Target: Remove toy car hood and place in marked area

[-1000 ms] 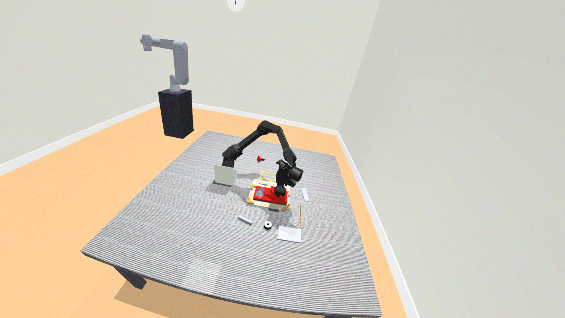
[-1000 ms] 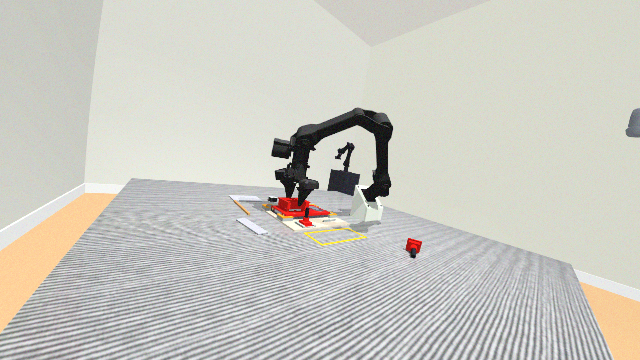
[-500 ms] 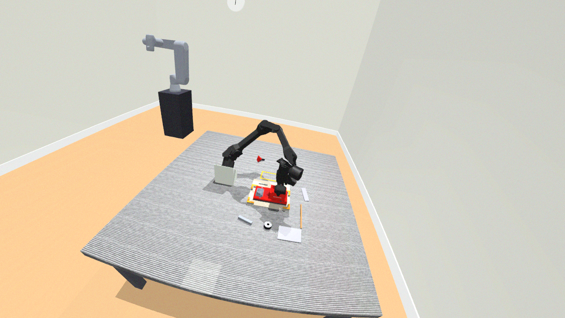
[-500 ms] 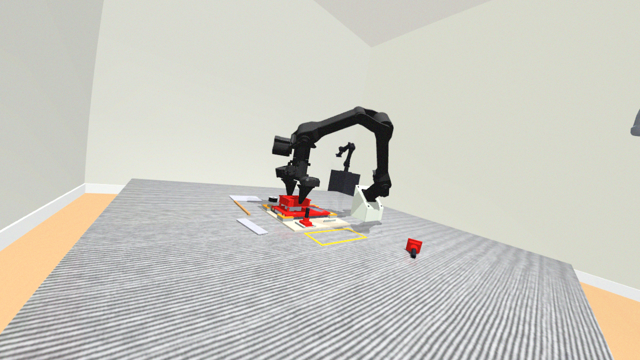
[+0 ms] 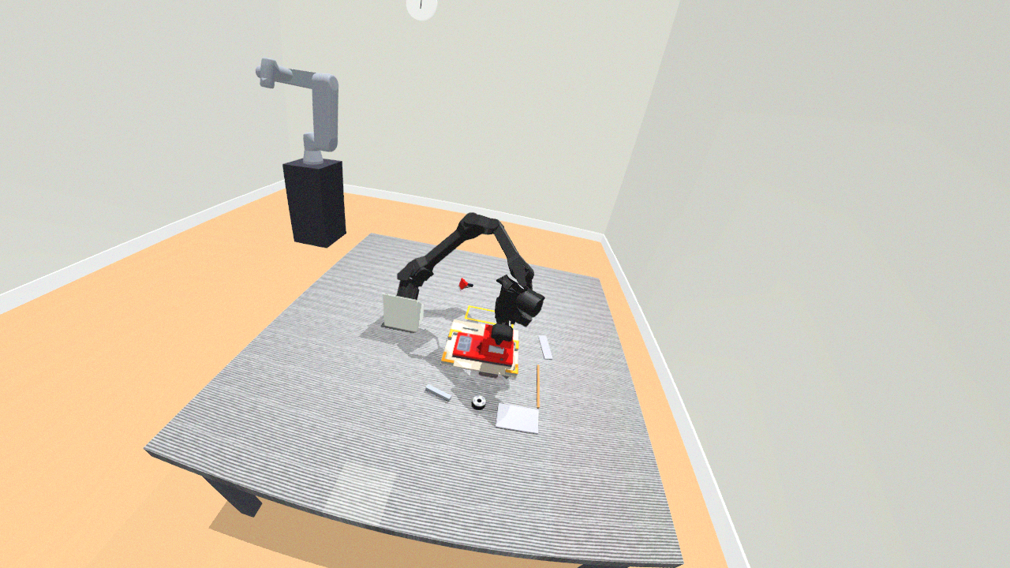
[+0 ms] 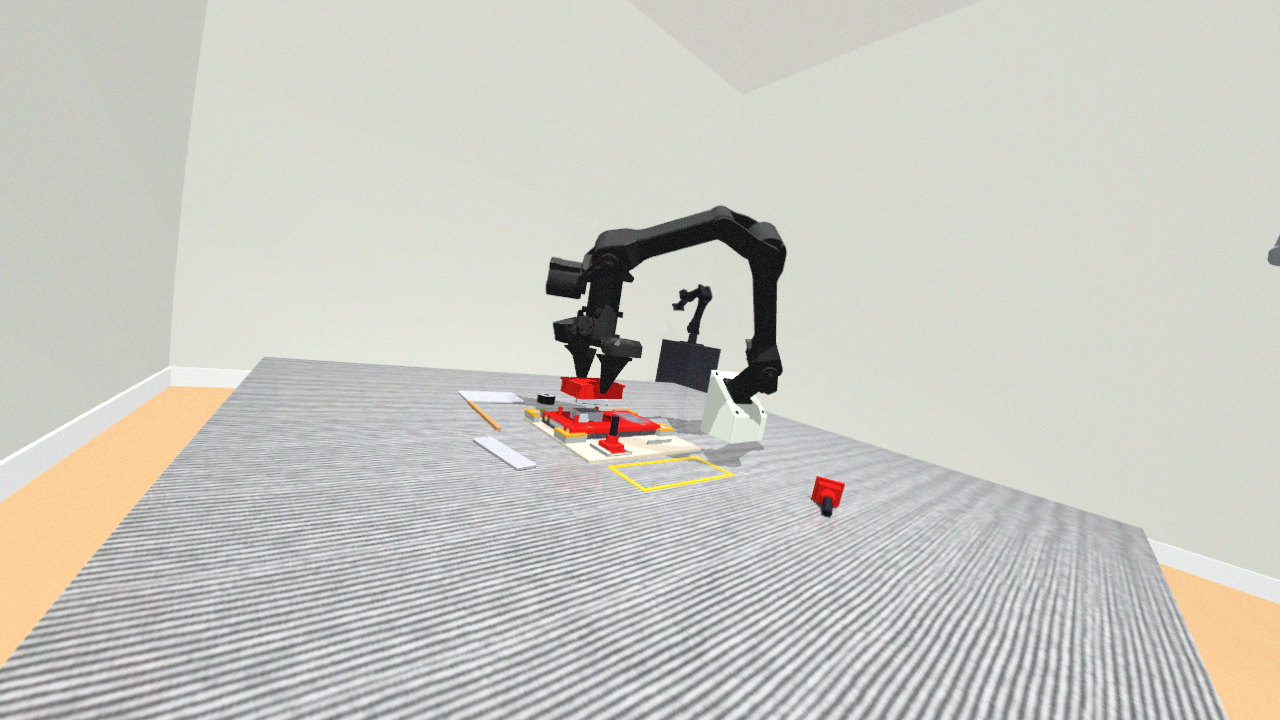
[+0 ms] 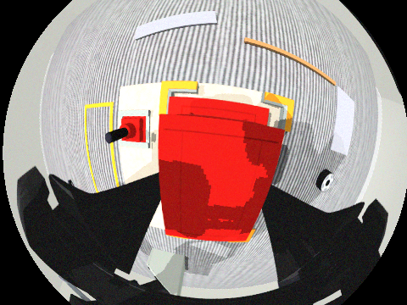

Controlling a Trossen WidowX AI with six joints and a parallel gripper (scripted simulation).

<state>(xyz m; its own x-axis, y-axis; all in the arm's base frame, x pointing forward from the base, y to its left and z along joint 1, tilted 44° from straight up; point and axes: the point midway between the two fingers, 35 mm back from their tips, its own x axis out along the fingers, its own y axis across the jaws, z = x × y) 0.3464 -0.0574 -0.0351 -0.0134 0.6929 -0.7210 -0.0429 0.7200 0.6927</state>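
From the top view I see the arm [image 5: 487, 237] arched over the toy car [image 5: 482, 347], which sits on its pale base plate [image 5: 458, 361]; the gripper [image 5: 500, 332] hangs above the car's front end, and the yellow marked area [image 5: 480, 312] lies just behind the plate.

From the exterior view the gripper [image 6: 597, 383] is clamped on the red hood [image 6: 591, 387] — the hood is lifted off the car [image 6: 601, 420] and held above it, apart from the bodywork. The marked area [image 6: 670, 472] lies just beside the plate.

Through the wrist view the hood [image 7: 215, 169] fills the middle, pinched between both dark fingers — jaws fairly wide, stopped on its sides.
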